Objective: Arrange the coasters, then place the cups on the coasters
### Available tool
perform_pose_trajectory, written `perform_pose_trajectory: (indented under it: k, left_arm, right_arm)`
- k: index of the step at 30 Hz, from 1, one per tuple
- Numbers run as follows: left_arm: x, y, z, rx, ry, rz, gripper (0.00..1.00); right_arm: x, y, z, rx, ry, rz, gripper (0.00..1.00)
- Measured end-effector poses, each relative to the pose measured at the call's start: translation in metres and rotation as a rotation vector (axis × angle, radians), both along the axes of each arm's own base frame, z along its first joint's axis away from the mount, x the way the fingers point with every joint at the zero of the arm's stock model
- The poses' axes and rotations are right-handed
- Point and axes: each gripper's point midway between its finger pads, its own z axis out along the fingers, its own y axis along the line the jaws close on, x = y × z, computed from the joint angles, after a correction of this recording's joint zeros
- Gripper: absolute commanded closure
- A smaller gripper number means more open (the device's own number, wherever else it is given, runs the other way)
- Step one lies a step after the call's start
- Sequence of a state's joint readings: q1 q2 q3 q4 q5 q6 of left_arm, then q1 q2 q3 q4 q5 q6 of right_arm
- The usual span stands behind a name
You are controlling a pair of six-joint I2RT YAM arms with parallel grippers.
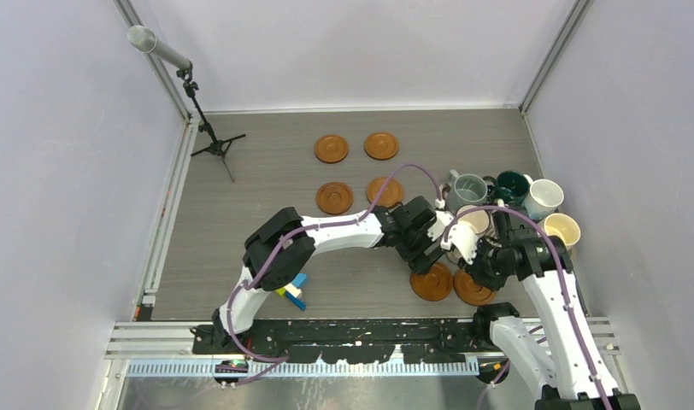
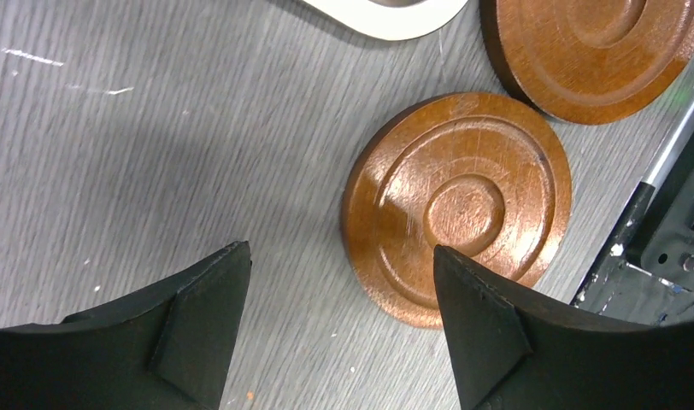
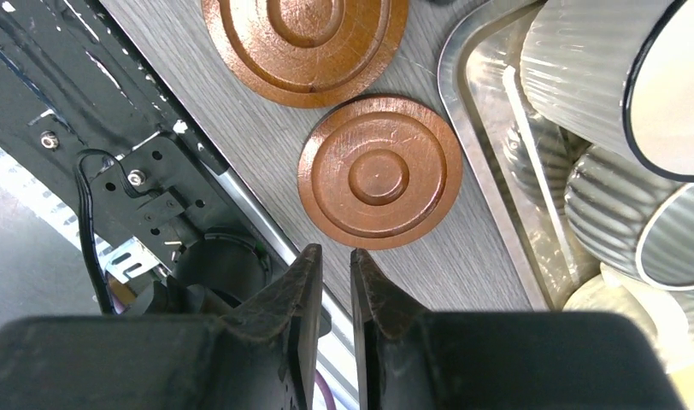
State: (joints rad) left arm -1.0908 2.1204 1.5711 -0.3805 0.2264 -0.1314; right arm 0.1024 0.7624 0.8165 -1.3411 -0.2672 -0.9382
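Observation:
Six reddish-brown coasters lie on the table. Four form a square at the back (image 1: 331, 148) (image 1: 381, 145) (image 1: 334, 197) (image 1: 385, 191). Two lie side by side near the front edge (image 1: 432, 282) (image 1: 473, 288). My left gripper (image 2: 339, 250) is open above the table, with one finger over the left front coaster (image 2: 459, 205). My right gripper (image 3: 335, 250) is shut on nothing, its tips well above the right front coaster (image 3: 379, 171). The cups cluster at the right: grey-blue (image 1: 468, 190), dark green (image 1: 512, 185), white (image 1: 544, 196), cream (image 1: 561, 229).
A steel tray (image 3: 489, 171) holds ribbed cups (image 3: 600, 68) just behind the front coasters. Small coloured blocks (image 1: 295, 292) lie by the left arm's base. A tripod (image 1: 214, 141) stands at the back left. The black base rail (image 3: 113, 154) runs beside the front coasters.

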Motion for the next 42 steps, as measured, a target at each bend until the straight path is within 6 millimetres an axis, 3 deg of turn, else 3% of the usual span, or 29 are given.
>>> perform_pose_trajectory:
  k: [7,15,20,29,35,42]
  left_arm:
    - [-0.004,-0.017,-0.006,0.006,-0.048,-0.017,0.20]
    - [0.000,-0.014,-0.011,0.052,-0.147,-0.050,0.44]
    - [-0.002,-0.011,-0.011,0.056,-0.206,-0.100,0.50]
    - [0.014,0.033,-0.011,0.113,-0.268,-0.096,0.55]
    - [0.040,0.085,-0.013,0.147,-0.221,-0.026,0.58]
    - [0.059,0.136,-0.014,0.171,-0.152,0.063,0.59]
  right_arm:
    - [-0.006,0.006,0.018,0.040,-0.053,0.009,0.76]
    - [-0.008,0.004,0.019,0.033,-0.049,0.007,0.75]
    - [-0.009,0.003,0.018,0.027,-0.039,0.006,0.75]
    - [-0.008,0.001,0.011,0.010,0.010,0.005,0.74]
    - [-0.010,-0.003,-0.009,-0.017,0.060,0.000,0.71]
    - [0.006,-0.013,-0.036,-0.084,0.097,-0.014,0.70]
